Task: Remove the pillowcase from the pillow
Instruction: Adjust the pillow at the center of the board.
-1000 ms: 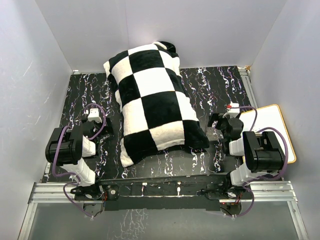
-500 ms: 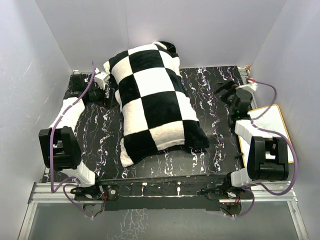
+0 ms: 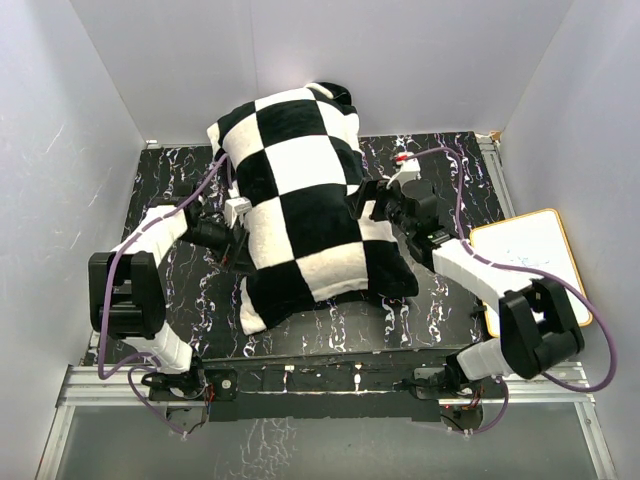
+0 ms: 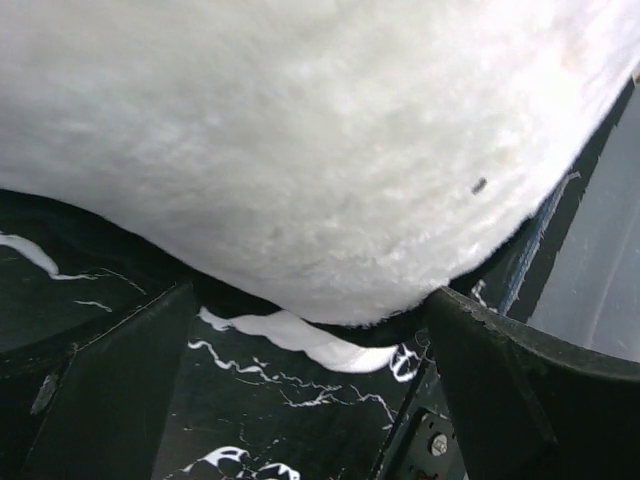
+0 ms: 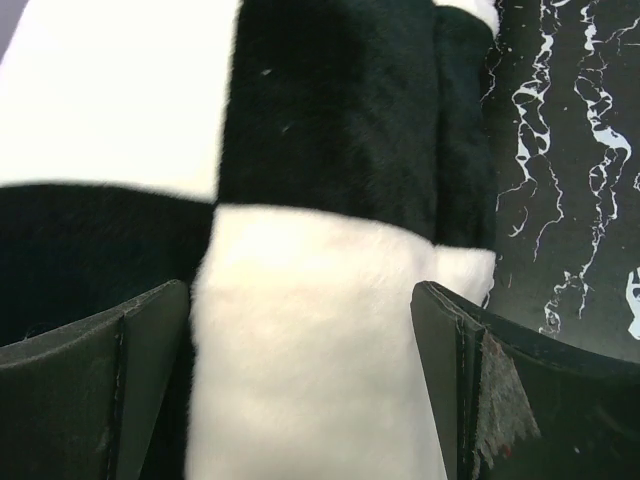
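The pillowcase (image 3: 300, 200), plush with big black-and-white squares, lies stuffed and slanted across the middle of the black marbled table (image 3: 430, 165). The pillow is hidden inside it. My left gripper (image 3: 245, 222) is open and pressed up to the cover's left edge. In the left wrist view a white plush square (image 4: 300, 150) bulges just ahead of the open left gripper (image 4: 310, 380). My right gripper (image 3: 362, 203) is open at the cover's right edge. In the right wrist view the open right gripper (image 5: 300, 390) has a white square of the pillowcase (image 5: 310, 340) lying between its fingers (image 5: 495, 400).
A white board with an orange rim (image 3: 530, 260) lies off the table's right side. White walls close in the left, back and right. A metal rail (image 3: 320, 385) runs along the near edge by the arm bases.
Both arms unfolded from near their bases, swung out to the far sides, then came inward to the pillowcase's left and right edges. Both grippers stayed open.
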`<state>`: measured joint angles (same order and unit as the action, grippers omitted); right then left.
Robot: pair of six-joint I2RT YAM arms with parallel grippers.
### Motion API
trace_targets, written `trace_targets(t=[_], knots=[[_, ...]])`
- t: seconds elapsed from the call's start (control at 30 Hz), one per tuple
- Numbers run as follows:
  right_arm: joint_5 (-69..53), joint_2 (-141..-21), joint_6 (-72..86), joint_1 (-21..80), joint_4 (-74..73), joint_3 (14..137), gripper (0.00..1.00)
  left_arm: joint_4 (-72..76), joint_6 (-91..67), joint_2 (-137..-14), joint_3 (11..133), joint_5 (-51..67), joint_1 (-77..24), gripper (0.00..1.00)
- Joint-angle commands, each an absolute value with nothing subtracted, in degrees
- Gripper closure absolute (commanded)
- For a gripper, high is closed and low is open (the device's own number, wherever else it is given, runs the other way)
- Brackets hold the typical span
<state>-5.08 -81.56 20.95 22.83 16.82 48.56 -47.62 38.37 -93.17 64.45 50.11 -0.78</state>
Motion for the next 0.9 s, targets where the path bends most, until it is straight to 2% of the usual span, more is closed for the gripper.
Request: trace_targets(t=[0.0,0.1,0.23,0.4,0.5,0.67,0.87], knots=[[-4.8,-76.7,17.2,25.1,11.0,46.2,0.02,-50.7,43.4,-89.1,61.1,53.3,-3.3,0.03],[-5.1,-75.8,16.3,25.3,8.0,45.0,0.02,-44.6,40.4,-86.4,57.9,50.3,-4.1,0.03],[-4.9,-75.8,16.5,28.7,5.1,43.3,0.07,-33.4,29.4,-82.6,57.9,39.1,-2.8,0.03],[-4.4,-77.2,19.4,37.4,4.8,41.0,0.12,-36.9,28.9,-82.1,67.4,41.9,9.1,0.03],[-4.3,-80.4,22.2,44.6,6.4,41.6,0.13,-43.2,34.1,-82.7,73.3,41.6,12.1,0.03],[-6.5,-89.9,25.0,53.8,10.1,49.6,0.13,-48.9,39.4,-78.7,72.4,45.2,12.7,0.03],[-13.9,-105.9,25.4,55.8,11.2,69.9,0.11,-57.3,45.6,-74.2,70.4,46.6,12.7,0.03]])
